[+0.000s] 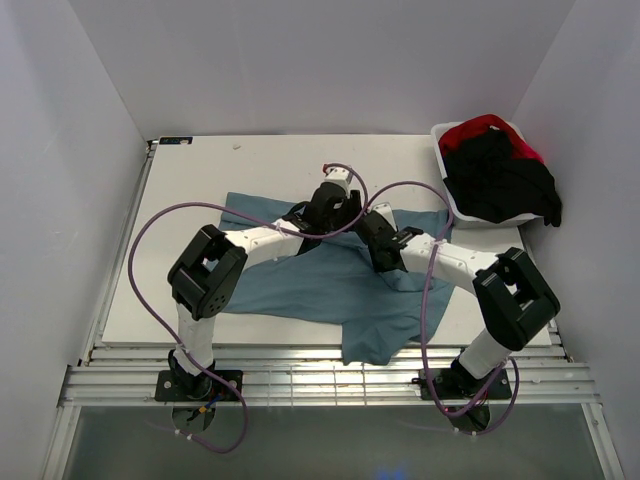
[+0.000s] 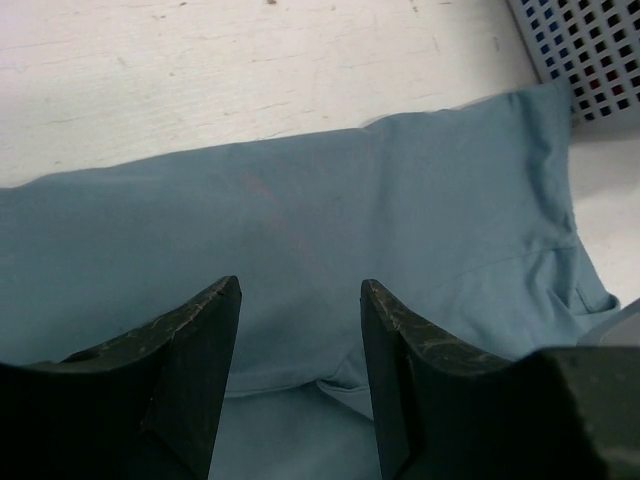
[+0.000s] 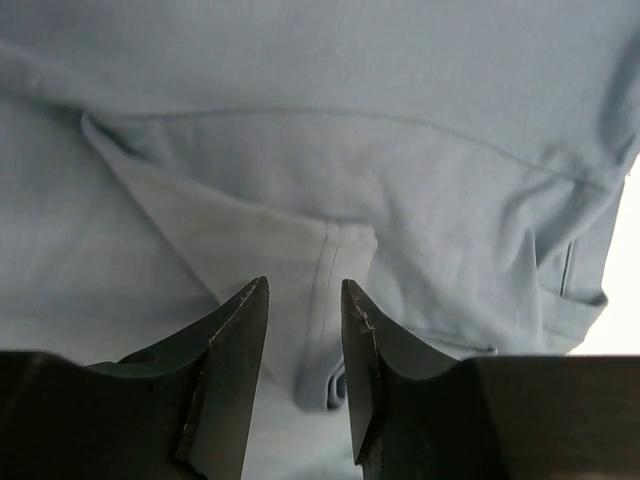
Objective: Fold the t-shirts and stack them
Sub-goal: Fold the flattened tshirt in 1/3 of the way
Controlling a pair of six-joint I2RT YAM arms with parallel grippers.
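Left gripper (image 2: 300, 285) jaws wide, right gripper (image 3: 304, 283) narrower, over teal t-shirt (image 1: 320, 285)

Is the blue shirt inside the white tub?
No, the blue shirt lies spread on the table, while the white tub at the far right holds black and red clothes.

- A blue t-shirt (image 1: 320, 290) is spread flat on the white table (image 1: 200, 175), with one part draped over the near edge.
- The left gripper (image 1: 322, 210) and the right gripper (image 1: 375, 235) are held low over the shirt's far half, near each other.
- A white tub (image 1: 446, 180) is set at the far right corner.
- A black t-shirt (image 1: 500, 182) and a red t-shirt (image 1: 478, 128) are piled in it.
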